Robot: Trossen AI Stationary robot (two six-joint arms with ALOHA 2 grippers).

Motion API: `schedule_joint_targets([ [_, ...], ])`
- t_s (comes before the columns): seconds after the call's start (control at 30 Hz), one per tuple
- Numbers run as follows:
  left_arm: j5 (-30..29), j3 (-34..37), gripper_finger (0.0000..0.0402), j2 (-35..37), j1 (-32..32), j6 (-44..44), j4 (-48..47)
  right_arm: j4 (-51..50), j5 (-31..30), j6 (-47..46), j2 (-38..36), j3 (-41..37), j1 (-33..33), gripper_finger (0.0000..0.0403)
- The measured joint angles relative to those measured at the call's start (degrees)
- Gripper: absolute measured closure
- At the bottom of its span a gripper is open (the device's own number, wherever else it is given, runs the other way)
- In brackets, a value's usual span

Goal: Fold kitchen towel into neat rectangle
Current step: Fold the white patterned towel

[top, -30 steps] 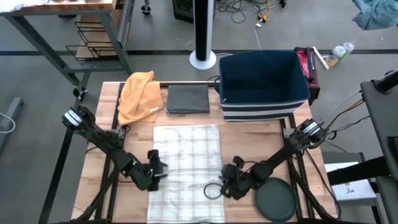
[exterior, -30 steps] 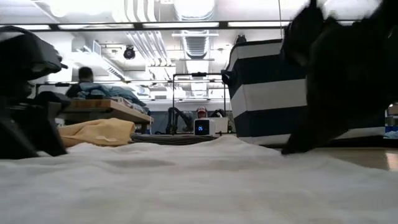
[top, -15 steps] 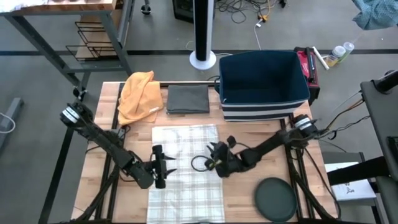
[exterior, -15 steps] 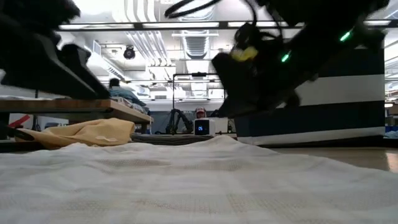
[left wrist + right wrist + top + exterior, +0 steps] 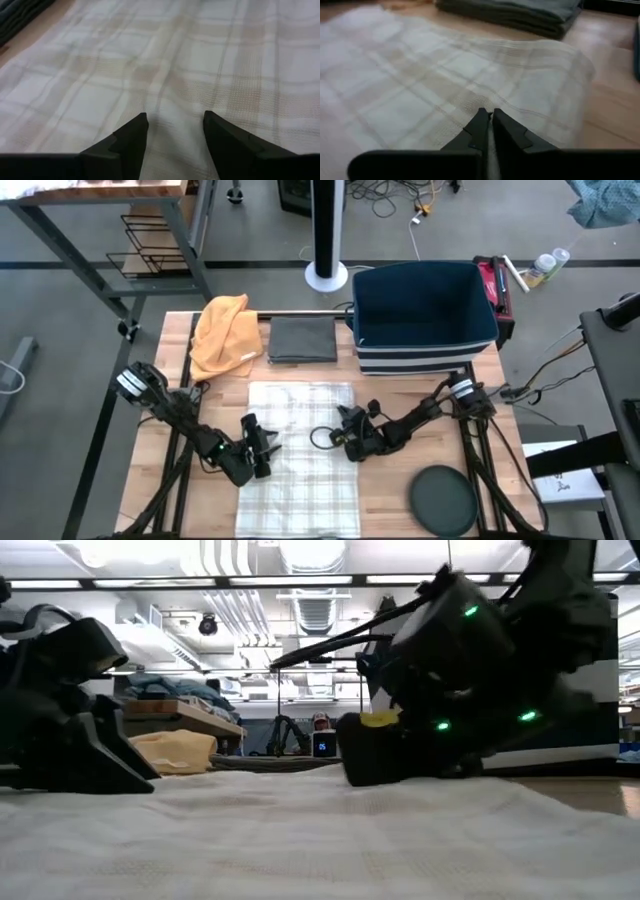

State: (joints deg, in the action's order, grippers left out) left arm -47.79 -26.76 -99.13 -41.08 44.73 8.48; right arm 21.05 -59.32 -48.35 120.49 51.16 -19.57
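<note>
A white plaid kitchen towel (image 5: 300, 455) lies spread mostly flat on the wooden table. My left gripper (image 5: 175, 120) stands open low over the towel just inside its left edge (image 5: 250, 452), with a slight ridge of cloth between the fingers. My right gripper (image 5: 488, 114) is shut on the towel just inside its right edge (image 5: 354, 442). In the low view both sit down at the cloth, the left gripper (image 5: 135, 775) and the right gripper (image 5: 352, 768). The towel's far right corner (image 5: 580, 67) rises a little off the table. My left gripper has its open fingertips (image 5: 142, 122) down at the towel's surface; whether they touch the cloth I cannot tell. My right gripper pinches the towel near its right edge (image 5: 492, 107) between its two fingers, slanting down from the table's right side. How many layers it holds does not show. The towel lies on the table.
At the table's far side lie a crumpled orange cloth (image 5: 225, 330) and a folded dark grey cloth (image 5: 302, 340). A navy striped bin (image 5: 420, 315) stands at the far right. A dark round lid (image 5: 443, 500) lies near the front right corner.
My right gripper has gone from beside the towel's near right part toward the far edge and the towel, tipped and sunk onto its right edge. My left gripper has shifted slightly onto the towel's left edge and come down to the cloth. The towel stays mostly flat.
</note>
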Motion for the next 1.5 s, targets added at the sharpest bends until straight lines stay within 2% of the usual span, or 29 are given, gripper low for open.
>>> schedule_joint_targets([
  [0.07, -0.45, 0.17, 0.0210, -0.33, -0.19, 0.42, 0.09, -0.56, -0.77, 1.47, -2.25, -0.15, -0.39, 0.0390],
  [0.2, -0.78, 0.22, 0.0210, 0.10, -0.63, -1.07, 0.10, 0.56, -7.97, 1.88, -5.36, -0.51, 0.28, 0.0399],
  [0.27, -0.77, 0.24, 0.0213, 0.54, -0.63, -2.99, -0.08, -0.04, -8.36, 1.90, -5.15, -0.95, 1.38, 0.0401],
  [0.5, -0.77, 0.43, 0.0221, 0.69, -0.85, -3.74, -0.06, -0.01, -1.01, 2.17, -3.96, -1.60, 6.01, 0.0400],
  [0.67, -0.97, 0.56, 0.0214, 0.69, -0.87, -3.71, -0.01, -0.11, 9.06, 5.76, -4.12, -1.53, 6.48, 0.0400],
  [0.77, -1.08, 0.56, 0.0210, 0.69, -0.94, -3.71, -0.02, 0.29, 10.89, 6.24, -4.12, -1.40, 6.21, 0.0397],
  [0.87, -1.14, 0.59, 0.0210, 0.69, -1.00, -3.55, -0.03, 0.13, 12.01, 8.13, -4.21, -1.40, 6.24, 0.0377],
  [0.97, -1.12, 0.59, 0.0214, 0.69, -1.13, -3.54, -0.06, -4.29, 13.37, 9.38, -6.31, -1.38, 6.32, 0.0341],
  [1.13, -1.07, 0.59, 0.0219, 0.69, -1.20, -3.52, -0.06, -17.37, 13.45, 9.39, -14.99, -1.40, 5.42, 0.0273],
  [1.27, -1.07, 0.59, 0.0218, 0.69, -1.20, -3.50, -0.05, -22.01, 14.41, 8.35, -20.77, -2.11, 5.05, 0.0233],
  [1.4, -1.15, 0.63, 0.0210, 0.69, -1.18, -3.57, 0.26, -17.79, 14.29, 5.59, -21.40, -3.33, 6.27, 0.0217],
  [1.5, -1.32, 0.73, 0.0205, 0.66, -1.18, -4.92, 0.98, -10.81, 13.44, 5.56, -17.44, -4.02, 8.55, 0.0219],
])
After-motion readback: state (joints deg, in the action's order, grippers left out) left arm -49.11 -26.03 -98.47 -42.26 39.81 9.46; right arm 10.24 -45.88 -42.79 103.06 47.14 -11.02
